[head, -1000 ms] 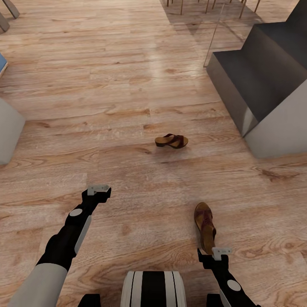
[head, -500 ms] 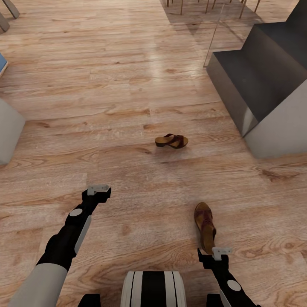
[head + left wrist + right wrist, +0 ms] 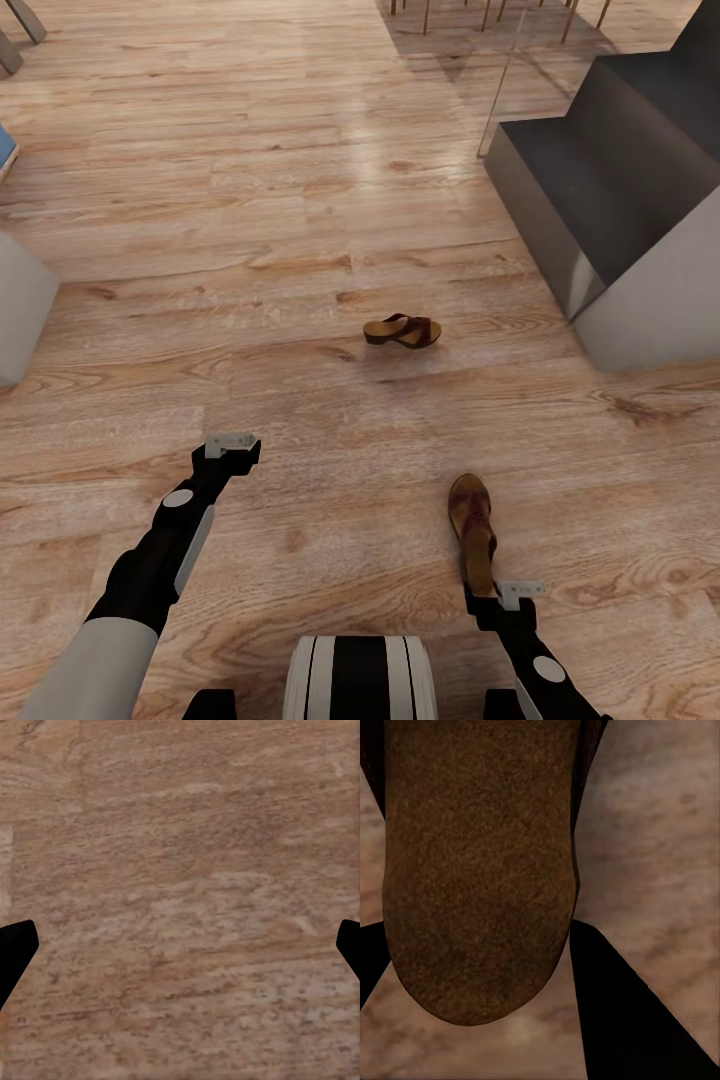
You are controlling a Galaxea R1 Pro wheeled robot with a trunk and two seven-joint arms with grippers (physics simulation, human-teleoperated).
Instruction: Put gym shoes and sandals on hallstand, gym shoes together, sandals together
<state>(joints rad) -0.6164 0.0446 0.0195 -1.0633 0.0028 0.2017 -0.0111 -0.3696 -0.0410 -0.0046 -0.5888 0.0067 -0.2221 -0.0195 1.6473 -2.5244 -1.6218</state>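
Two dark reddish-brown sandals lie on the wood plank floor (image 3: 300, 230). The far sandal (image 3: 403, 331) rests on its sole out in the middle. The near sandal (image 3: 472, 535) lies lengthwise with its heel at my right gripper (image 3: 498, 598). In the right wrist view the sandal's tan heel sole (image 3: 480, 870) sits between the black fingers (image 3: 615, 1005), which press against both its sides. My left gripper (image 3: 232, 452) hangs over bare floor, with its fingertips (image 3: 11, 952) spread wide and nothing between them. The gym shoes and the hallstand are out of view.
Dark grey stairs with a pale side wall (image 3: 610, 200) rise at the right. A light grey block (image 3: 20, 300) stands at the left edge. Chair legs (image 3: 490, 12) show at the top. My base (image 3: 360, 675) is at the bottom centre.
The near sandal has turned slightly and shifted a little to the left, with its heel now in line with my right gripper. The arms, the far sandal and the camera have stayed put.
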